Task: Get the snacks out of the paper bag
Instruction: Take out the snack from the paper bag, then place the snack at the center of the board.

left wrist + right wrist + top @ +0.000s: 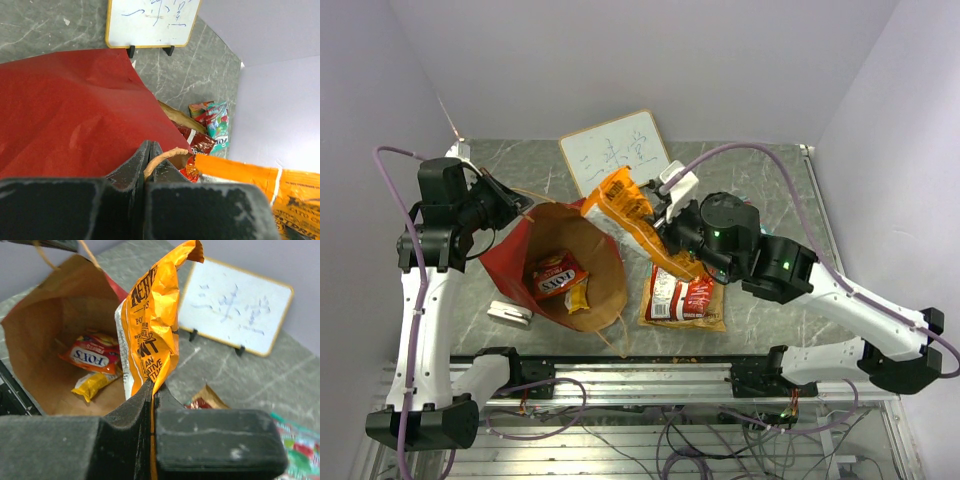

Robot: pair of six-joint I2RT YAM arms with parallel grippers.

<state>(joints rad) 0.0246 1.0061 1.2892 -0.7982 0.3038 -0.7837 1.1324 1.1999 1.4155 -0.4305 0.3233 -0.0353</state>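
Right wrist view: the right claw [151, 392] pinches the orange packet [152, 315] by its edge, probably light, slippery, crushable foil; the left claw [149, 155] nips the paper bag [65, 110] by its handle.

Pale lilac walls [620, 60] enclose a grey marbled tabletop [535, 165].

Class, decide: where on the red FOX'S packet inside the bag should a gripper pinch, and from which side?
Probably pinch the FOX'S packet by the edge away from the yellow packet, coming in through the bag's open mouth. It lies flat inside, so only an edge offers a pinch.
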